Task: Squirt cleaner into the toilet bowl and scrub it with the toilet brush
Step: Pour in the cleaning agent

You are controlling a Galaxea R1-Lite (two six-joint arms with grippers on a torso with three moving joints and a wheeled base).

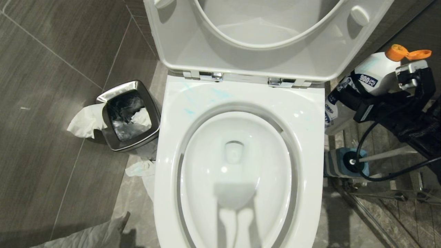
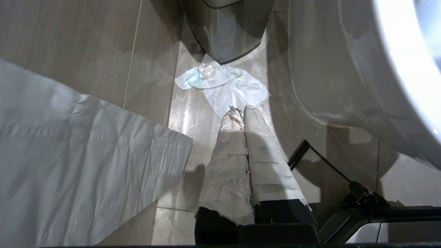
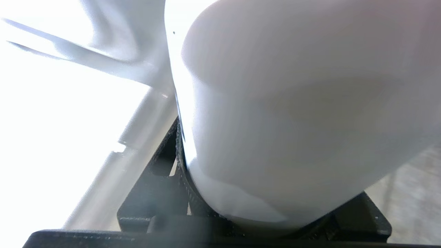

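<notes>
The toilet bowl [image 1: 237, 165] fills the middle of my head view, white and glossy, its seat and lid [image 1: 262, 38] tipped up against the back. Pale teal streaks of cleaner [image 1: 193, 100] lie on the flat rim near the hinges, on the left side.

At the left of the toilet stands a square steel bin [image 1: 129, 115] with crumpled tissue [image 1: 86, 120] hanging over its edge, and another tissue [image 2: 220, 84] lies on the floor tiles just below it.

My right gripper [image 1: 382, 93] is beside the bowl's right edge, clamped round a white cleaner bottle [image 1: 373, 74] at about half its spread; the bottle lies tilted, its orange flip cap [image 1: 406, 53] open and pointing away from the bowl. In the right wrist view the white body [image 3: 293, 120] sits tight against my black finger [image 3: 162, 179].

Below that arm, the toilet brush [image 1: 382, 155] rests in its blue-grey holder [image 1: 344, 165] on the floor, handle slanting to the right.

My left gripper [image 2: 239, 112] hangs low beside the bowl's outer wall, its wrapped fingers [image 2: 227, 162] pressed together on nothing.
</notes>
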